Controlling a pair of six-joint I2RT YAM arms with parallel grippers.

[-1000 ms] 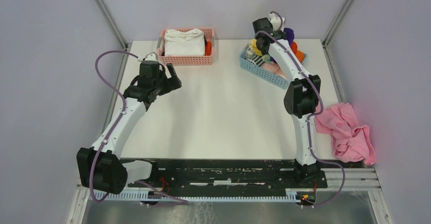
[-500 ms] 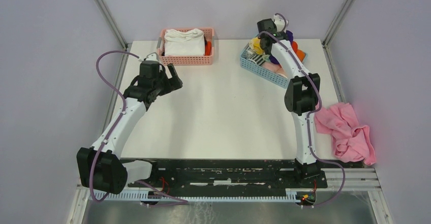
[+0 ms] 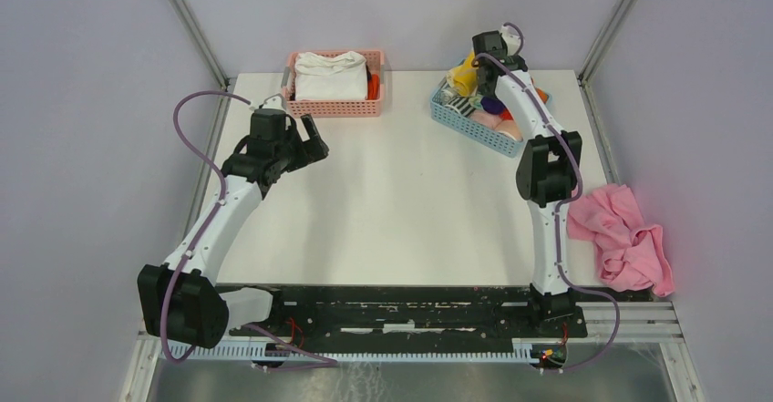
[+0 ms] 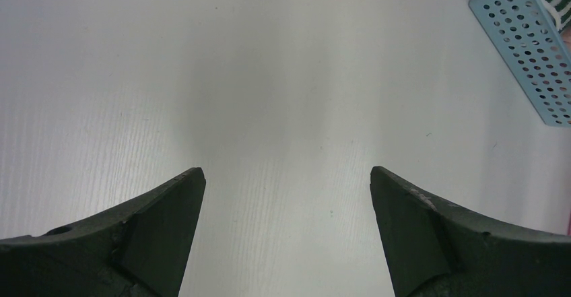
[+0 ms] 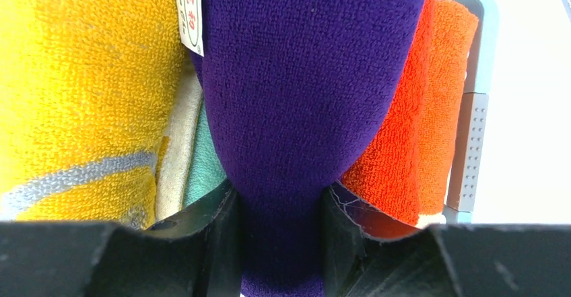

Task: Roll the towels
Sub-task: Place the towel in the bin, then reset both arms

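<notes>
A dark purple towel [image 5: 303,108] is seen pinched at a bunched fold by the right claw [image 5: 279,199] at the blue basket [image 3: 469,127] on the desk's [image 3: 401,192] far right, with the yellow towel [image 5: 74,95] pressed beside it. The left claw [image 4: 286,182] is held wide and empty over the desk. The terry is judged light, limp and grippy, and a hem or corner is thought the better hold for spreading it flat.

On my right wrist feed the purple towel [image 5: 303,95] runs off-frame at 12 o'clock, its pinched end lost inside the right tool [image 5: 279,206] at 6; the yellow towel [image 5: 74,75] is cut at 9. My left wrist feed clips the blue basket [image 4: 532,54] at 2.
</notes>
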